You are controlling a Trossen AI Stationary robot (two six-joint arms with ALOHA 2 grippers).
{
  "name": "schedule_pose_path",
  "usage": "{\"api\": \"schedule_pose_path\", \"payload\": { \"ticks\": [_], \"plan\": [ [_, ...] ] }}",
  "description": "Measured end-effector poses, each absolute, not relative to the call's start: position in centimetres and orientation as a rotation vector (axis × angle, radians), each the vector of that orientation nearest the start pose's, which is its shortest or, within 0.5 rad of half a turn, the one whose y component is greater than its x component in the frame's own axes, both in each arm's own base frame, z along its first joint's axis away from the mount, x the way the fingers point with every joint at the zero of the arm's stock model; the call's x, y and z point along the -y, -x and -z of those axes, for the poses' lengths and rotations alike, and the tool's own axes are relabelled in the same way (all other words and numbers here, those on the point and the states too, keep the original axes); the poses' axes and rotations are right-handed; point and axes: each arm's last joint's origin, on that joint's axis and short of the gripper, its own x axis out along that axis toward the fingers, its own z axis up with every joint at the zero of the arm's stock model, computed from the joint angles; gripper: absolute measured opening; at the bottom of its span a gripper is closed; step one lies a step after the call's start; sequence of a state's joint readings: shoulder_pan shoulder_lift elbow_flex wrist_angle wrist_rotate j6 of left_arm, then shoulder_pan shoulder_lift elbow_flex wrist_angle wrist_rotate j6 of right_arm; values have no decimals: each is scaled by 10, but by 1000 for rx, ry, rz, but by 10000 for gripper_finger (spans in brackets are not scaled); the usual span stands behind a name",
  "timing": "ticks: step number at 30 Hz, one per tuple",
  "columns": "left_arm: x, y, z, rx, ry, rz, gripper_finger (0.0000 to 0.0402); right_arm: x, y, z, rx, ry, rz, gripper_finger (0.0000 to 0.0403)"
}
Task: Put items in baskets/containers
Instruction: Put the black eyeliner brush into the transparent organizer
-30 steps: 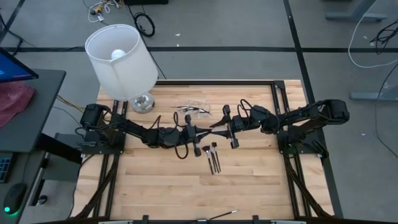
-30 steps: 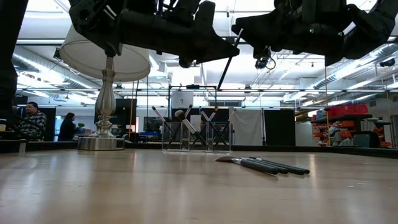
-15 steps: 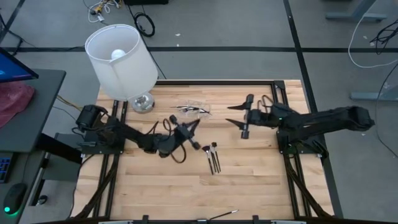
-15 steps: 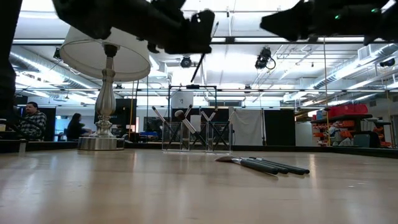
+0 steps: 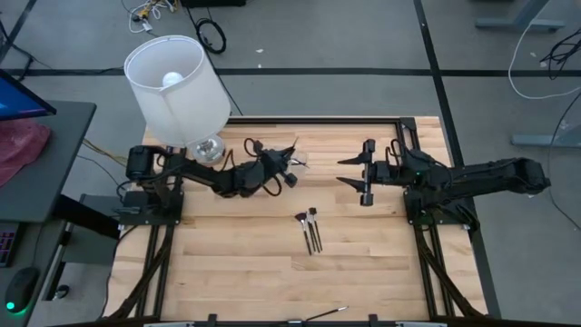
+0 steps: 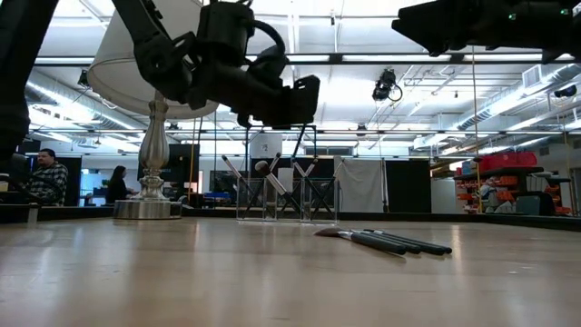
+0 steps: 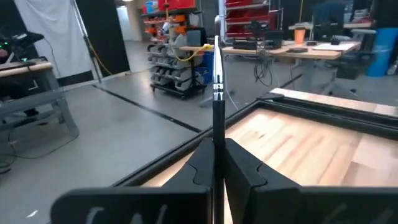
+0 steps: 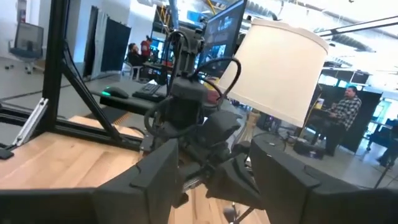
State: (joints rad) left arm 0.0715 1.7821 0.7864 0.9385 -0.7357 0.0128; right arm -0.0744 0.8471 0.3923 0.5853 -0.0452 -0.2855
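My left gripper (image 5: 282, 160) hovers above the clear container (image 6: 286, 202) at the table's far middle, shut on a thin dark brush (image 7: 217, 87). The container stands on its base with several brushes leaning inside it; in the high view the arm covers most of it. Three more brushes (image 5: 310, 229) lie flat on the table's middle, also seen in the low view (image 6: 386, 242). My right gripper (image 5: 349, 171) hangs open in the air to the right, its fingers pointing at the left gripper, with nothing between them. My left gripper pinches the brush's dark handle (image 7: 217, 142) between its two fingers (image 7: 200, 167). The fingers lie about level, reaching from the table's left. The brush sticks out beyond the fingertips toward the far right, lifted clear of the table and the container.
A lamp with a white shade (image 5: 176, 86) stands at the far left corner on its chrome foot (image 5: 208, 150), close to my left arm. One stray brush (image 5: 326, 313) lies at the near edge. Bare wood spreads around the three brushes.
Both grippers met over the table's middle with the brush between them. My right gripper has opened, let go and drawn back toward the right edge, rising a little. My left gripper has swung toward the far edge with the brush, over the container.
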Motion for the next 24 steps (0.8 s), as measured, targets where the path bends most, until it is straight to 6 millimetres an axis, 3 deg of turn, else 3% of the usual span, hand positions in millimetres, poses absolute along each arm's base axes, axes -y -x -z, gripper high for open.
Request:
{"api": "schedule_pose_path", "payload": {
  "ticks": [7,14,21,24],
  "plan": [
    [-38,-332,-179,-46,-87,-978,17,13,-187,-260,125,294,48,204],
    [-23,-315,-180,37,-131,-1029,17,13,-187,-259,116,303,48,204],
    [-31,-290,-165,85,-58,-1033,17,13,-187,-259,117,303,49,204],
    [-42,-286,-154,116,33,-904,17,13,-187,-260,121,304,49,204]
  ]
}}
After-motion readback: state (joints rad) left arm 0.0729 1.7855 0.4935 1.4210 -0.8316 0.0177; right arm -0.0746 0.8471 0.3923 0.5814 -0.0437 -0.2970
